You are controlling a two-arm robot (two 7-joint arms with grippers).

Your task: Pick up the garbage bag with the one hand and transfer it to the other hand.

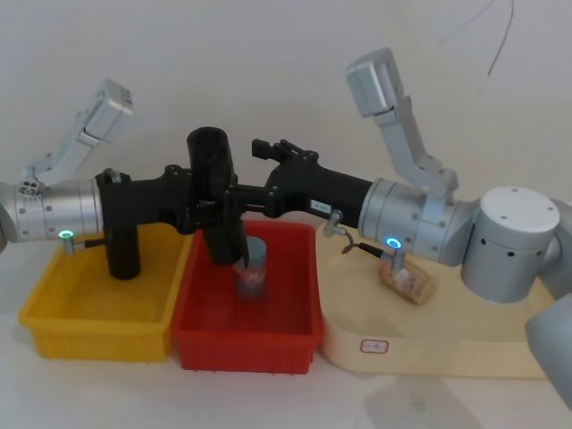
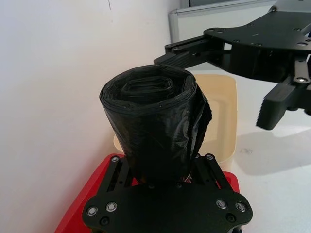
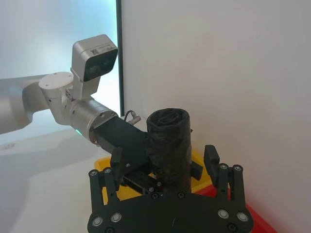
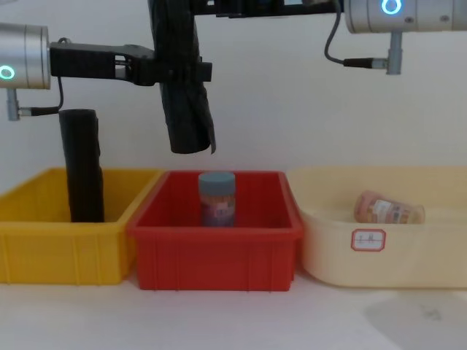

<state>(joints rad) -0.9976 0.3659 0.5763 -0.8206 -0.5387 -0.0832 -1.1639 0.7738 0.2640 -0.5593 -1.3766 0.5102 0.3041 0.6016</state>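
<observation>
Two grippers of mine meet over the red bin (image 1: 246, 349), the middle of three containers on the table (image 1: 107, 393); my left gripper (image 2: 162, 158), on the green-teal-lit arm, is clamped shut on the garbage bag (image 1: 207, 156), a glossy black roll held upright in the air, its lower end hanging above the bin and clear of it; my right gripper (image 3: 163, 162), on the blue-lit arm, reaches in from the opposite side and sits higher up the roll; its jaws are spread wide, one finger on either side of the roll, gripping nothing; the finger (image 2: 272, 104) nearest my left wrist camera stands plainly apart from the plastic; inside the red bin a lidded jar (image 1: 253, 268) with a grey-blue cap stands upright, below the roll's lower end; to my left, a yellow bin (image 1: 89, 340) holds a second black roll (image 1: 123, 255) standing on end; to my right, a cream tray (image 1: 447, 353) holds a tipped jar (image 1: 407, 281) lying on its side.
</observation>
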